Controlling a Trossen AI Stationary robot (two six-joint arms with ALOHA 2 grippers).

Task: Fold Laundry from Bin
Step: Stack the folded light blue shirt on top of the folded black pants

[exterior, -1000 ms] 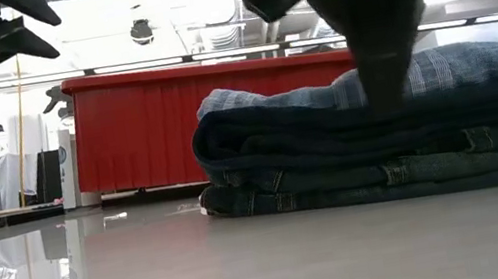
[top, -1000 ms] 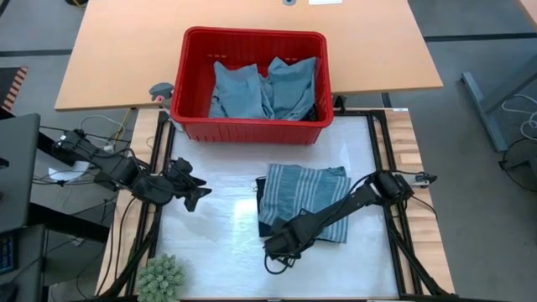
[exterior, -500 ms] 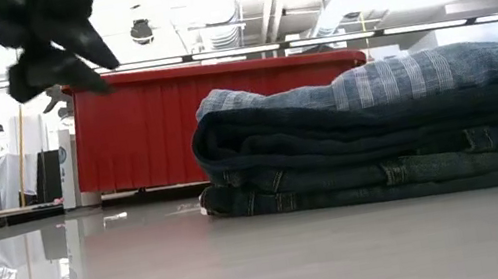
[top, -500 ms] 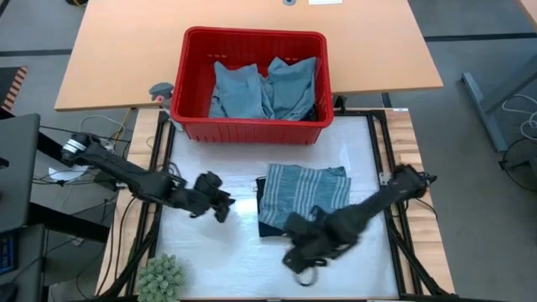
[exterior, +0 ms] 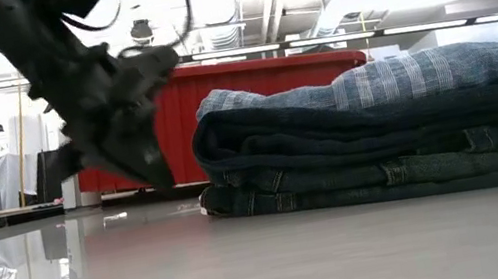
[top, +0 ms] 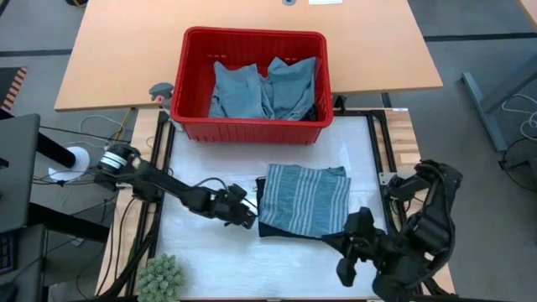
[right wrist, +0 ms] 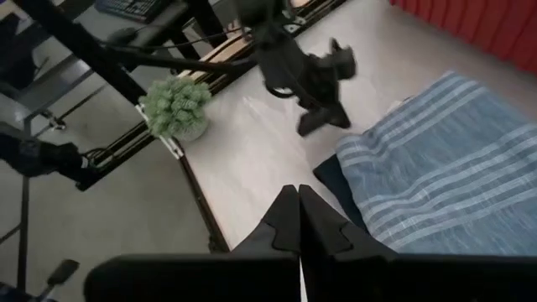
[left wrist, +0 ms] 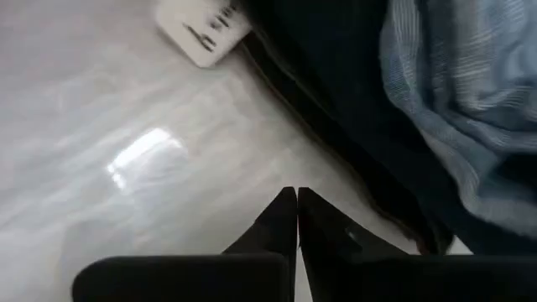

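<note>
1. Where the white bench (top: 210, 252) meets a wooden desk, the red bin (top: 250, 126) sits with its long axis running left to right, holding crumpled light blue laundry (top: 264, 88).
2. A folded stack (top: 304, 201) lies mid-bench: a grey-blue striped garment on dark navy ones, stripes running toward and away from the bin.
3. The left pincer (top: 245, 216) is clenched empty, low at the stack's left edge.
4. The right pincer (top: 342, 273) is clenched empty, raised near the bench's front right.
5. A white tag (left wrist: 204, 29) bears dark marks, unreadable.
6. A small green plant (top: 159, 278) stands at the front left corner.
</note>
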